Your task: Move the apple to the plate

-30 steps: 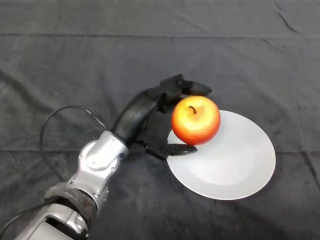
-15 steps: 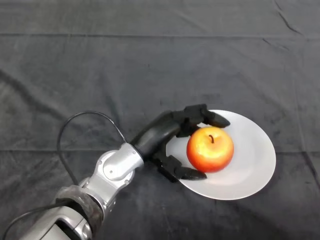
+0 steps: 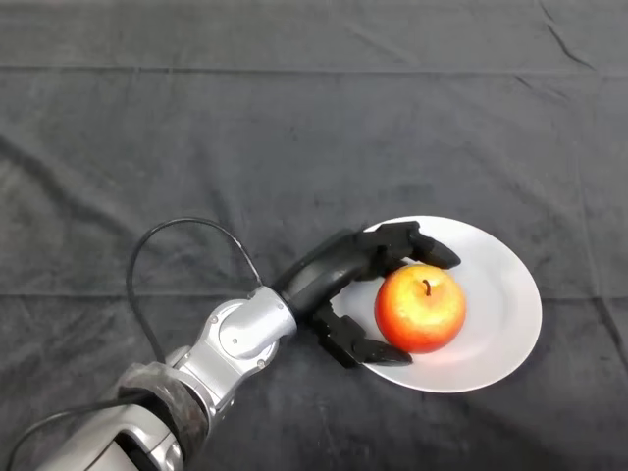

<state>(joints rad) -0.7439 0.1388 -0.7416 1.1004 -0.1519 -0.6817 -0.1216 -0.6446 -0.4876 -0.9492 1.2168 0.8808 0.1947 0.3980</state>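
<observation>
— Where is the apple right now?

— Right of centre in the frame, over the left half of the white plate and seemingly resting on it, stem up. My left hand is curled round it from the left, fingers arching over its upper side and thumb hooked along its lower side.

— So you have it clamped?

— Cupped, at least. I cannot tell how hard the tips press, nor whether the apple's full weight is on the plate.

— What could go wrong from here?

— My guess is the release. If I pull away to the lower left with the thumb dragging, the apple could roll toward the plate's left rim, which lies just under my palm. A light plate might also slide on the dark cloth if I nudge that rim.

— And room to move?

— Plenty. The plate's right half is bare, so a small roll that way stays on it. The cloth is open above and to the left, with only shallow wrinkles, so my arm can back out the way it comes in.
</observation>
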